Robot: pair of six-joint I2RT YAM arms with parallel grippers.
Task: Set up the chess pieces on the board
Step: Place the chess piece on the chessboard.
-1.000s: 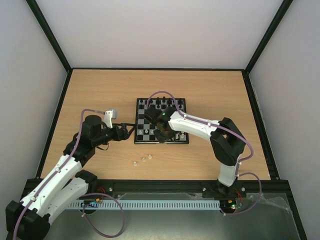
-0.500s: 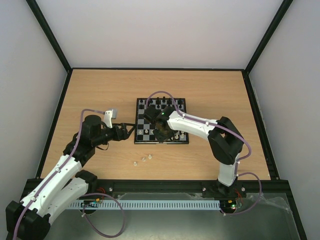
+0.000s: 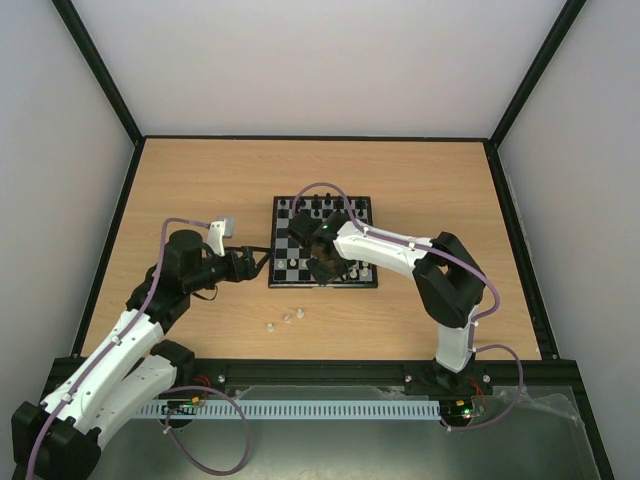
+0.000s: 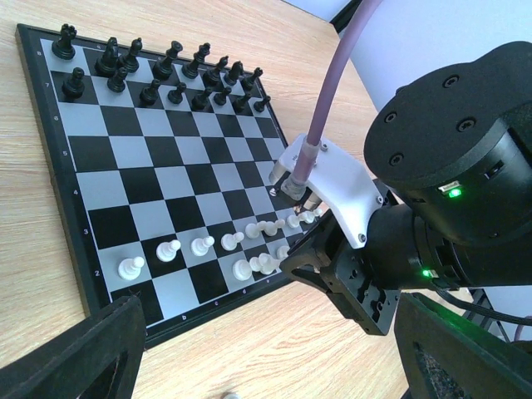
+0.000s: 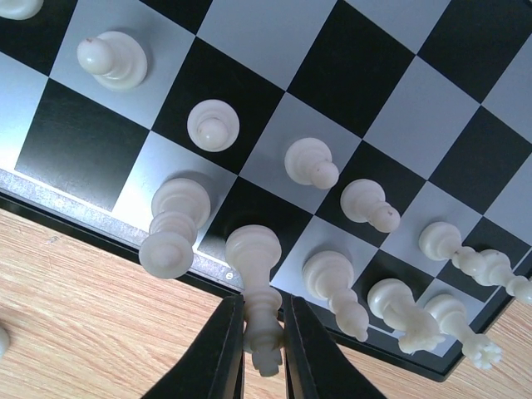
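Observation:
The board lies mid-table, with black pieces along its far rows. Several whitish chess pieces stand on its near rows, also seen in the left wrist view. My right gripper is over the board's near edge. Its fingers are shut on a tall whitish piece whose base rests on a near-row square. My left gripper is open and empty, raised beside the board's left edge, its fingers wide apart.
Three loose whitish pieces lie on the wooden table in front of the board; one shows at the bottom edge of the left wrist view. The right arm's wrist fills the right side of that view. Black frame rails edge the table.
My right gripper has shifted very slightly over the board's near edge with the piece in it. The left arm has not moved.

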